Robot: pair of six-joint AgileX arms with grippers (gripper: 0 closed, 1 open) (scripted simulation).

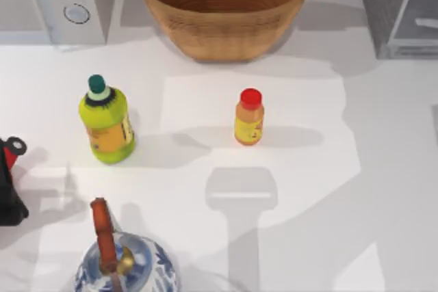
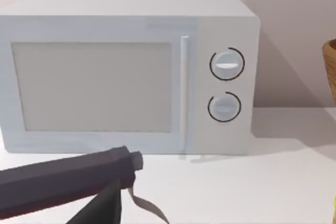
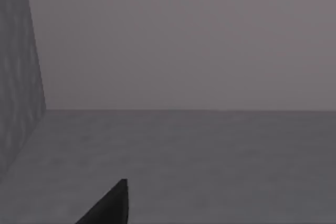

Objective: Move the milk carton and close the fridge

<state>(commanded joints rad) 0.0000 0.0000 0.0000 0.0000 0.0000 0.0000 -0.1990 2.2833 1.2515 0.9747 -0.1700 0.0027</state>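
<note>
progress: milk carton not on the table, can't tell where it sits, likely already moved | fridge (image 1: 404, 8) at far right corner, dark speckled side, pale door panel angled out, so closing looks left to do | left gripper (image 2: 105, 192) facing the microwave (image 2: 126, 72), can't tell its finger state | right gripper unclear too

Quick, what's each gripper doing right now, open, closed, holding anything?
Left gripper: by the microwave; open or shut cannot be told.
Right gripper: one dark fingertip against a grey surface; cannot be told.
</note>
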